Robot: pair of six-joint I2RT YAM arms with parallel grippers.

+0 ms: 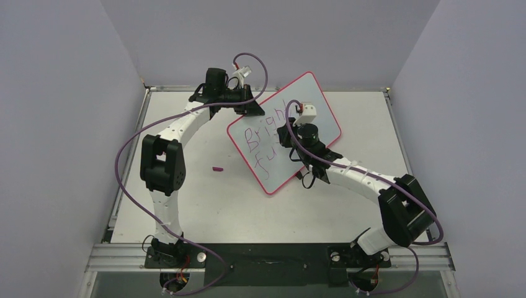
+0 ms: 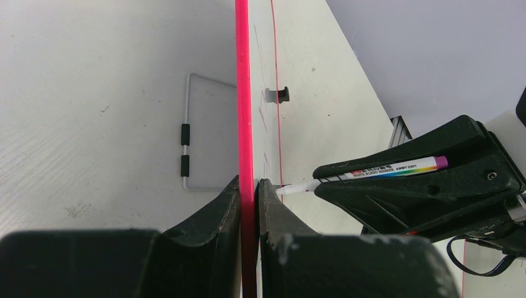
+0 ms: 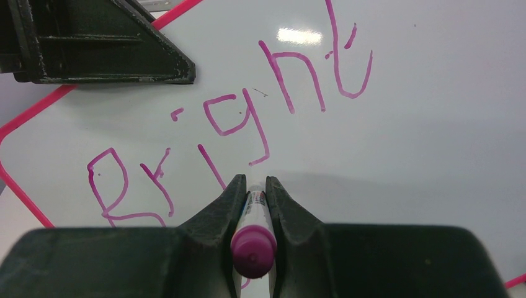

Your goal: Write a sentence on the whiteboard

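Whiteboard [image 1: 316,105] is being held tilted at the 12 o'clock side of the table [image 1: 205,205], the left end effector [image 2: 248,186] pinching its pink frame at the 10 o'clock edge to steady it while the right end effector [image 3: 253,186], clamping the marker [image 3: 253,242], is writing the sentence [image 3: 248,112].

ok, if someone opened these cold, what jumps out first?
The pink-framed whiteboard, set at a slant mid-table, with magenta handwriting reading "Bright" and a second line begun under it. Next, the right claw shut on a magenta-capped marker, its tip right at the board, while the left claw pinches the board's pink edge on the far left side.
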